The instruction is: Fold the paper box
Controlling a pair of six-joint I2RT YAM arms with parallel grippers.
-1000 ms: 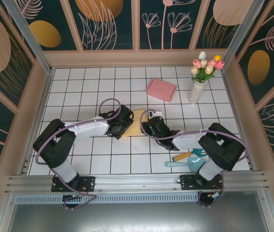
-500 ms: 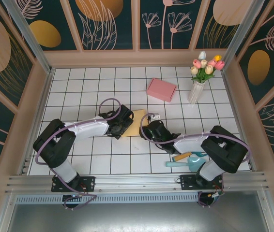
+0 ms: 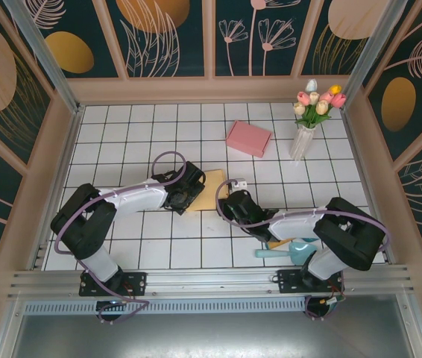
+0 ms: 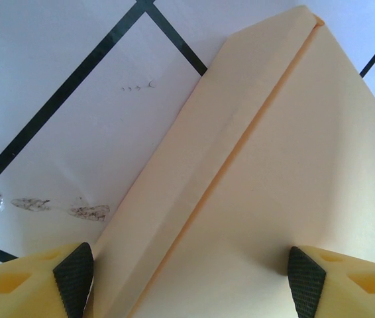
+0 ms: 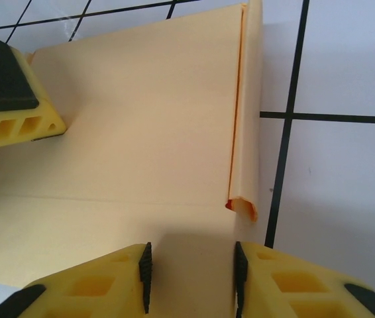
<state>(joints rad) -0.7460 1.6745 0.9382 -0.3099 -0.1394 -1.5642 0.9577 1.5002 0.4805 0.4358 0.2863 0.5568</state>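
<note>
1. The paper box (image 3: 211,185) is a flat, pale yellow card blank. It lies on the middle of the tiled table (image 3: 121,127), between the two grippers.
2. It looks light and thin, stiff across its panels but ready to bend at the scored creases. Pushed from one side alone, it would likely slide on the glossy tiles, and a hard pinch could crumple it.
3. One narrow side flap (image 5: 244,132) is already turned over onto the panel, with its cut end lifted a little. A long edge like that, or a panel edge close to a crease, seems the best place to take hold.
4. The left gripper (image 4: 189,279) has its jaws wide apart and clamps nothing. It stands over the part of the blank facing the table's left edge, with one pad at a folded edge strip and the other on the open panel.
5. The right gripper (image 5: 191,278) has its jaws apart by a narrow gap. It is at the blank's edge facing the table's right edge. Bare panel shows in the gap, and the side flap is just beyond one finger. Whether the pads touch the card cannot be told.
</note>
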